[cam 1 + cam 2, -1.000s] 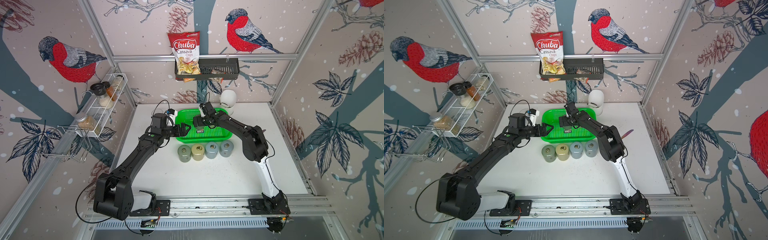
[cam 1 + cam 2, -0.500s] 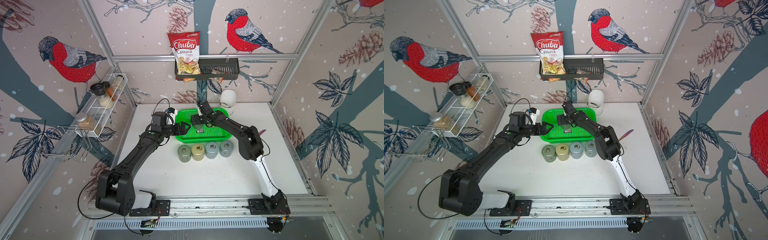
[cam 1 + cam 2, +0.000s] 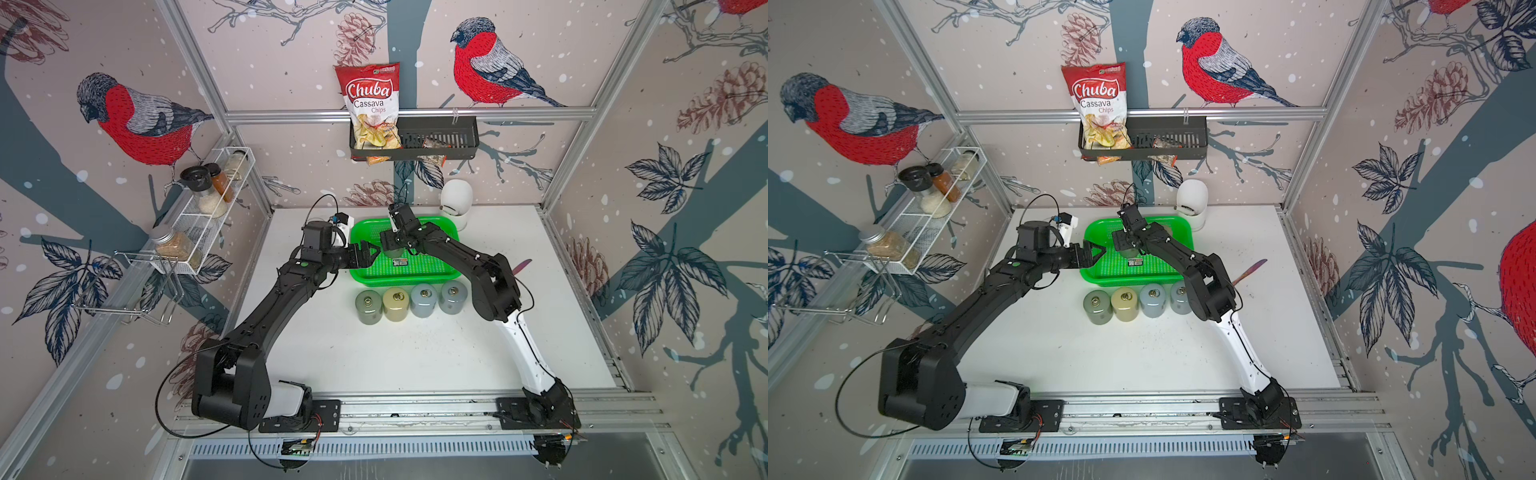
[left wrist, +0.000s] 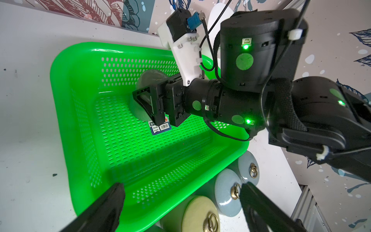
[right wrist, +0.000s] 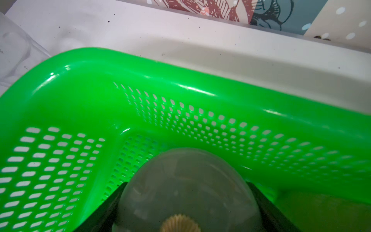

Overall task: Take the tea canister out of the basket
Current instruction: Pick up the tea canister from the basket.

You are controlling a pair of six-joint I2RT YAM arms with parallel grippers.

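olive, beige and grey spare canisters (image 3: 423, 299) stand in a row just in front of the basket (image 3: 399, 279), so a low drag-out could clip them or snag the near wall, i reckon. glossy rounded sides might slip too. right gripper (image 5: 186, 200) is clenched on the tea canister (image 4: 149, 77), inside the basket toward its left side, arm stretched forward with wrist tilted down. left gripper (image 4: 181, 188) gapes wide by the left rim.

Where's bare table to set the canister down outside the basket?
Wide bare tabletop between the canister row and the front rail. Also right of the basket, in front of the white container. Crowded: basket's front edge and its left side, by the left gripper.
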